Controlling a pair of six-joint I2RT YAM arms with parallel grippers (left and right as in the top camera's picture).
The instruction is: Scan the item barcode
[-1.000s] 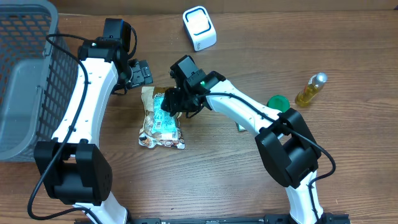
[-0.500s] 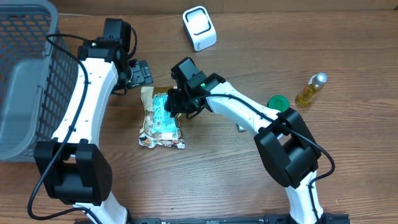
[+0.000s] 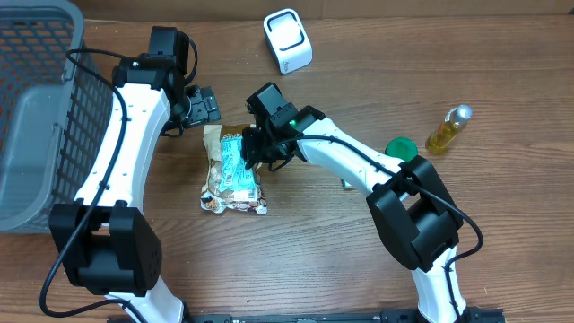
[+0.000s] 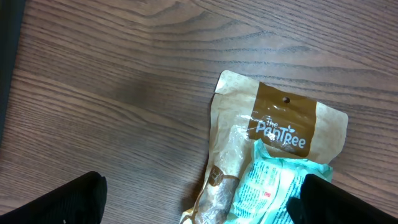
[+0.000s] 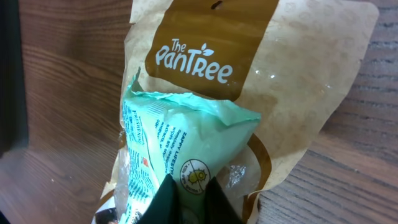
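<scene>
A mint-green packet [image 3: 237, 166] lies on top of a brown "The PanTree" pouch [image 3: 213, 135] in the middle of the table. My right gripper [image 3: 254, 152] is shut on the green packet [image 5: 186, 137], pinching a fold of its right edge between the fingertips [image 5: 165, 202]; the brown pouch [image 5: 298, 74] lies under it. My left gripper [image 3: 202, 106] hovers open over the pouch's top left corner, its fingers well above the pouch [image 4: 280, 124] and the green packet [image 4: 273, 180], touching neither. The white scanner [image 3: 287, 40] stands at the back. A barcode shows on the green packet.
A grey wire basket [image 3: 36, 108] fills the far left. A yellow bottle [image 3: 448, 128] and a green lid [image 3: 401, 148] lie at the right, with a small object [image 3: 345, 184] partly hidden by the right arm.
My right gripper's fingers have closed onto the green packet, bunching its edge. The left arm, the pouch and the scanner have not moved.
</scene>
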